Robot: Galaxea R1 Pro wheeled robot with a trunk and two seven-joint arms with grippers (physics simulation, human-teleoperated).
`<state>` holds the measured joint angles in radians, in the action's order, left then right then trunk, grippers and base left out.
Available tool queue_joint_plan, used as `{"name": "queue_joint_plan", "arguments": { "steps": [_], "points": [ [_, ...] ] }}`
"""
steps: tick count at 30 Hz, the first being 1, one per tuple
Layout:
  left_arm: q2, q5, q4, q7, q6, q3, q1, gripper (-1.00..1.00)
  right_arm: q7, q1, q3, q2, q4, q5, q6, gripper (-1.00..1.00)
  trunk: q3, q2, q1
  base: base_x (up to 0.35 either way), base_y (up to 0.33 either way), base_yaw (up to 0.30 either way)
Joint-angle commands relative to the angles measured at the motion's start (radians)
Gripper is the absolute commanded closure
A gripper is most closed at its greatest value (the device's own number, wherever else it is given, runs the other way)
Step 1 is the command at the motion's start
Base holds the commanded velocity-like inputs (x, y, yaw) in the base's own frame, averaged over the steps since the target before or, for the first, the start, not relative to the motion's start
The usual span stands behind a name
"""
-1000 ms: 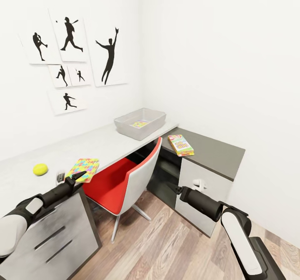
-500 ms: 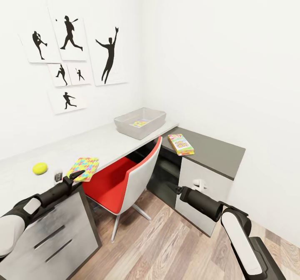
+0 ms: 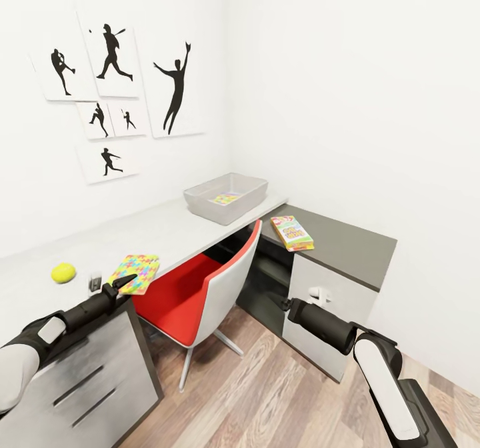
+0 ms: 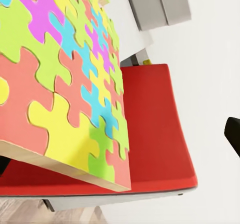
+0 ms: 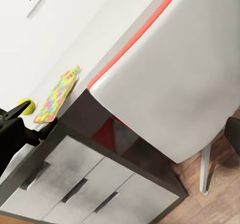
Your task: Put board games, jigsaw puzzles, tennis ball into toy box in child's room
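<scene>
Your table [image 3: 167,231] carries the toy box [image 3: 225,197] at its far end — one jigsaw puzzle already inside — with a board game [image 3: 291,232] on the dark side unit beyond. The second jigsaw puzzle [image 3: 135,273] overhangs the front edge, handy for pinching; your left gripper [image 3: 127,280] reaches it, its opening unclear. The tennis ball [image 3: 63,273] sits nearby — the right gripper's [image 3: 285,304] spread is also unclear.

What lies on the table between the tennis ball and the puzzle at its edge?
In the head view, a small grey object stands between the tennis ball and the puzzle on the table.
</scene>
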<state>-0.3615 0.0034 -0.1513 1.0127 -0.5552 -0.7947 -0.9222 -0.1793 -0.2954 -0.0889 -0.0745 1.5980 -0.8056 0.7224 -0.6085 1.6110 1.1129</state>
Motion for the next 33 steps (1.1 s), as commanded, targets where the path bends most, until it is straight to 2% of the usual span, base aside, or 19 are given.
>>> {"name": "queue_joint_plan", "arguments": {
  "steps": [1,12,13,22,28,33],
  "points": [
    [-0.001,0.006,-0.004,-0.008,0.006,-0.032,-0.001,-1.0,-0.002,-0.001,0.0,0.0,0.0,0.002,0.003,-1.0,-0.001,0.0,0.0,0.021,0.012,0.0],
    [-0.001,0.006,-0.004,-0.008,0.006,-0.031,-0.001,-1.0,-0.002,-0.001,0.0,0.0,0.0,0.002,0.003,-1.0,-0.001,0.0,0.0,0.004,0.002,0.0],
    [-0.001,0.006,-0.004,-0.008,0.006,-0.031,-0.001,1.0,-0.002,-0.001,0.0,0.0,0.0,0.002,0.003,-1.0,-0.001,0.0,0.0,0.0,0.0,0.0],
    [-0.001,0.006,-0.004,-0.008,0.006,-0.031,-0.001,1.0,-0.002,-0.001,0.0,0.0,0.0,0.002,0.003,-1.0,-0.001,0.0,0.0,0.0,0.0,0.0],
    [-0.001,0.006,-0.004,-0.008,0.005,-0.032,-0.001,1.0,-0.002,-0.001,0.0,0.0,0.0,0.002,0.003,-1.0,0.018,-0.042,-0.023,0.0,0.0,0.0],
    [-0.001,0.006,-0.004,-0.007,0.006,-0.032,-0.001,1.0,-0.003,-0.001,0.0,-0.001,0.0,0.002,0.003,-1.0,0.018,-0.042,-0.023,0.0,0.0,0.0]
  ]
}}
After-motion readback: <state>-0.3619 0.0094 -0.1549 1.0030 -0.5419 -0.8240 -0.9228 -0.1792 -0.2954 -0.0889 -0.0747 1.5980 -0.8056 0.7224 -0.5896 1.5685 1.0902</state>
